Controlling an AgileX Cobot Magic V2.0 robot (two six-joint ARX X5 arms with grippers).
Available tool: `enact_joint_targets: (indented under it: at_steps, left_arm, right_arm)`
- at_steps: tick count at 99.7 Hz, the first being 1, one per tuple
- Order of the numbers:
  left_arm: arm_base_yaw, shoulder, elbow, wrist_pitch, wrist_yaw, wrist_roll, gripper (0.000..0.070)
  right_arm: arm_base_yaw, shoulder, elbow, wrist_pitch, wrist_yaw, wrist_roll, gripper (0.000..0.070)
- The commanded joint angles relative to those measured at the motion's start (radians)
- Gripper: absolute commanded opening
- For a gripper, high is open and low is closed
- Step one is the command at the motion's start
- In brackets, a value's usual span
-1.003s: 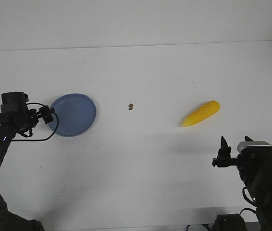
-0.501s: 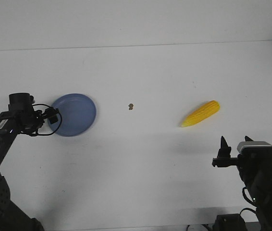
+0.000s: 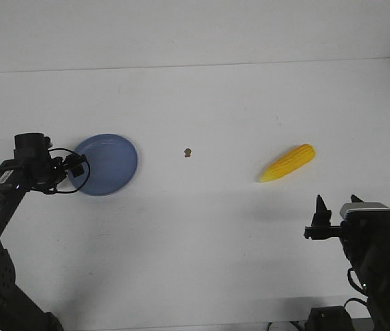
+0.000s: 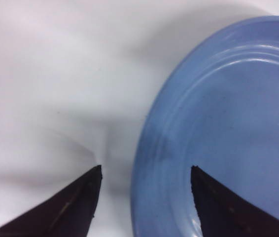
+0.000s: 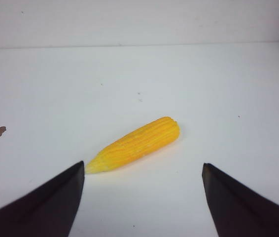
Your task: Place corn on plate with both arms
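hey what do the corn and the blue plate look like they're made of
The corn looks like molded plastic or rubber: uniform matte yellow with regular ridged kernel rows, likely a toy rather than real. The plate looks like smooth plastic or glazed ceramic: even blue with soft glossy highlights along its rim rings. The pictures cannot settle which.

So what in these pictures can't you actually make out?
- Plate: in the left wrist view the picture's edges cut off its far side, and the left gripper has one finger over the rim.
- Brown speck: too small in the front view to tell what it is.
- Right gripper: only two dark fingertips show in the right wrist view; the corn lies beyond them, untouched.
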Motion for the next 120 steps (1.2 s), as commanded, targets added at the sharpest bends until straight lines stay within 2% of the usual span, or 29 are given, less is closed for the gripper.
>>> enact_joint_targets:
  at_steps: [1, 19, 32, 44, 58, 67, 79, 104, 120]
  left_arm:
    - [-0.002, 0.025, 0.016, 0.006, 0.001, -0.003, 0.0337]
    - [-0.004, 0.026, 0.016, 0.014, 0.003, -0.006, 0.0321]
    - [-0.005, 0.026, 0.016, 0.014, 0.009, -0.006, 0.0164]
    - [-0.006, 0.026, 0.016, 0.014, 0.014, -0.005, 0.0154]
    - [-0.006, 0.026, 0.016, 0.014, 0.014, -0.004, 0.0]
    - [-0.006, 0.026, 0.016, 0.015, 0.016, -0.002, 0.0005]
    - [-0.003, 0.026, 0.016, 0.021, 0.066, -0.002, 0.0005]
    - [0.017, 0.021, 0.016, 0.025, 0.309, -0.014, 0.0005]
    - [0.008, -0.02, 0.016, -0.001, 0.375, -0.012, 0.0005]
  right_arm:
    - [0.001, 0.001, 0.019, 0.01, -0.003, 0.007, 0.0502]
    - [0.001, 0.001, 0.019, 0.01, -0.003, 0.007, 0.0502]
    - [0.001, 0.001, 0.019, 0.01, -0.004, 0.007, 0.0502]
    - [0.001, 0.001, 0.018, 0.01, -0.011, 0.007, 0.0502]
    - [0.001, 0.001, 0.019, 0.01, -0.03, 0.011, 0.0502]
    - [0.001, 0.001, 0.019, 0.01, -0.03, 0.011, 0.0502]
    - [0.001, 0.001, 0.019, 0.01, -0.03, 0.011, 0.0502]
    - [0.001, 0.001, 0.019, 0.01, -0.029, 0.011, 0.0502]
    - [0.001, 0.001, 0.019, 0.011, -0.029, 0.011, 0.0502]
